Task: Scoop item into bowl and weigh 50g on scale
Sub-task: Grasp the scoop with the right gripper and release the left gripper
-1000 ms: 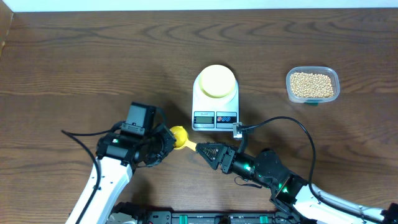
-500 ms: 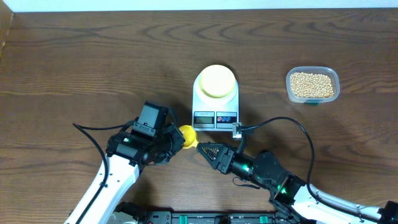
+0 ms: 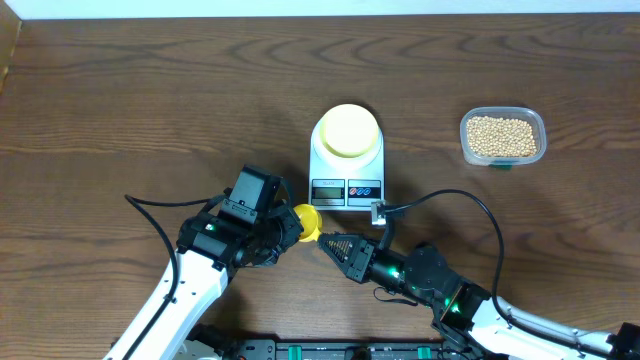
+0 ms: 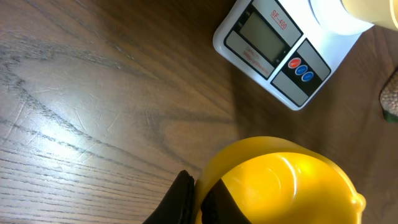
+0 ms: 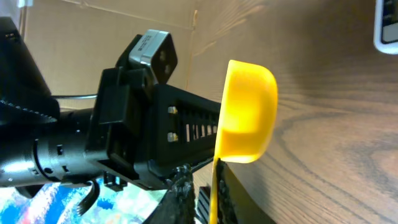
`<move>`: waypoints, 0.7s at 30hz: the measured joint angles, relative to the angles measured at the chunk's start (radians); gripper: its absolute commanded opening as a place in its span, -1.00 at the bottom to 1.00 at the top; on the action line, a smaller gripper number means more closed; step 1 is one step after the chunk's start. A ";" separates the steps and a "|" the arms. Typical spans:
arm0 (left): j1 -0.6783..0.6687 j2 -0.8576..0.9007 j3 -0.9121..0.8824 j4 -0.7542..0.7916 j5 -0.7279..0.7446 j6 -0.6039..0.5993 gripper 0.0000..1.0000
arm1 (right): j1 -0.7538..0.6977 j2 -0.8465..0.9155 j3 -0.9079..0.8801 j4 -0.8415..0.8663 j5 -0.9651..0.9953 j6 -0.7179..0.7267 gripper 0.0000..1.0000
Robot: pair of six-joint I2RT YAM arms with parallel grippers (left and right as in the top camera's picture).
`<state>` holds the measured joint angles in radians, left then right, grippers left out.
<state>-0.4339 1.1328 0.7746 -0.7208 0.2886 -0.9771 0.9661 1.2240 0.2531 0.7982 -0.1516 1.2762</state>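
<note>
Pale-yellow bowl (image 3: 349, 130) atop white scale (image 3: 346, 189), tan beans (image 3: 501, 136) well apart at right

Top edge crops bowl (image 4: 367, 12) (left wrist view), scale (image 5: 390, 25) cut at right-wrist corner, display (image 3: 328, 189) digits too small overhead.

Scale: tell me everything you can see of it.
The scale is a white, plastic-looking rectangle with rounded corners, lying flat on the wooden table. A pale-yellow bowl sits on its far end. The near end, toward the arms, carries a grey LCD with no readable digits, the marking SF-400, and red and blue buttons. Nothing else touches it.
</note>
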 measured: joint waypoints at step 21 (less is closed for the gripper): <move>0.000 0.000 0.000 -0.060 -0.041 -0.002 -0.29 | 0.000 0.000 0.000 -0.129 -0.032 -0.054 -0.98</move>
<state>-0.4339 1.1328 0.7746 -0.7807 0.2478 -0.9791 0.9661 1.2243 0.2531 0.6693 -0.1841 1.2224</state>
